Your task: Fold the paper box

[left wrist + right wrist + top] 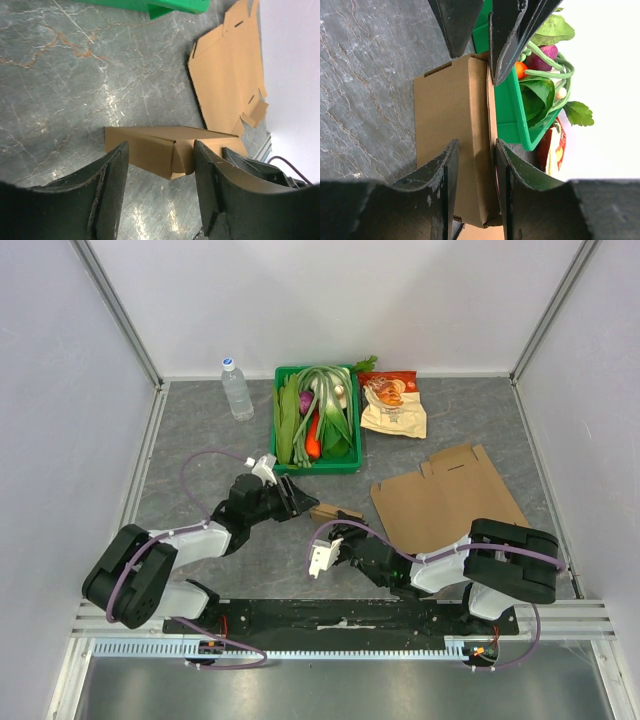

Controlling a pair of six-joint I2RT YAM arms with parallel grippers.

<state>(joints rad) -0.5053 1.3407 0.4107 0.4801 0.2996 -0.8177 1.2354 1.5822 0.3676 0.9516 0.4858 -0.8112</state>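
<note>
So, paper box (335, 512): half-folded, it sat on the table (200, 430) just below the middle of the top view, between both grippers.
Right gripper (476, 145): its fingers looked pinched across the box's near end, at the bottom of its wrist view.
Left gripper (160, 144): its fingers were apart, straddling the far end and not clearly gripping anything.
Slip risk: that pinch was across the box's narrow thickness, so a push from the left could've twisted the box out or creased it wrong.
Flap risk: the side flap looked springy, so closing off-line would probably have let it pop open.
Green crate (320, 468): it was just above the box, near enough that an upward swing might've bumped it.
Flat cardboard sheet (445, 502): it lay right of centre beside the right arm and could've snagged.
</note>
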